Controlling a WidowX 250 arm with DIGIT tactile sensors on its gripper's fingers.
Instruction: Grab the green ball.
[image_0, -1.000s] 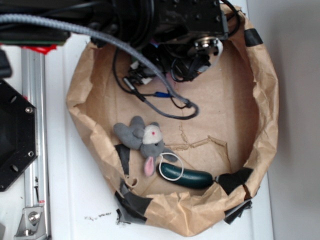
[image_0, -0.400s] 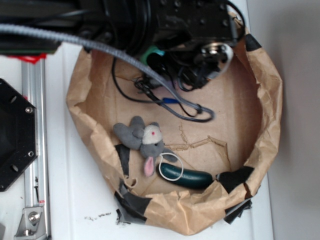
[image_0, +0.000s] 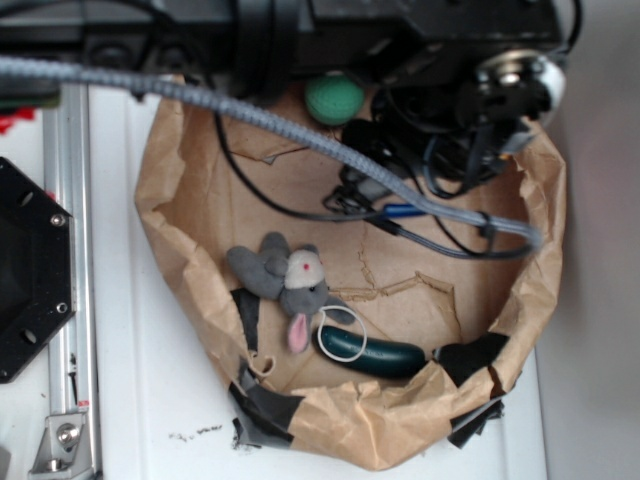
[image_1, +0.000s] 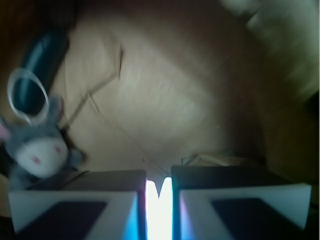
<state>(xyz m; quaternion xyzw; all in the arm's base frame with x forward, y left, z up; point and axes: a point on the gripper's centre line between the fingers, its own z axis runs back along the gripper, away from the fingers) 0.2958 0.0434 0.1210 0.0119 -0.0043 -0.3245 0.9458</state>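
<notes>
Located green ball (image_0: 334, 98) at top centre of exterior view, resting on the brown paper liner (image_0: 160, 220) close to its upper rim and just below the dark arm housing (image_0: 400, 30). Checked the wrist view for the ball; found none.

Inspected gripper (image_1: 159, 200) at bottom edge of wrist view. Found the jaws drawn nearly together, with only a narrow bright slit between them. Saw nothing held. Could not make out the gripper itself in the exterior view, hidden among black hardware and cables (image_0: 440, 230) at upper right.

Recorded plush mouse (image_0: 290, 280) at lower left of the liner, touching dark green cucumber toy (image_0: 370, 350) to its right. Judged both well apart from the ball and no obstacle.

Assessed the step in hand as the approach. Recommended:
- Widening the jaws fully before any descent.
- Re-aiming toward top centre until the ball sits between the fingers in wrist view.
- Descending straight, mindful of rolling against the rim fold.
- Keeping trailing cables off the ball.
</notes>
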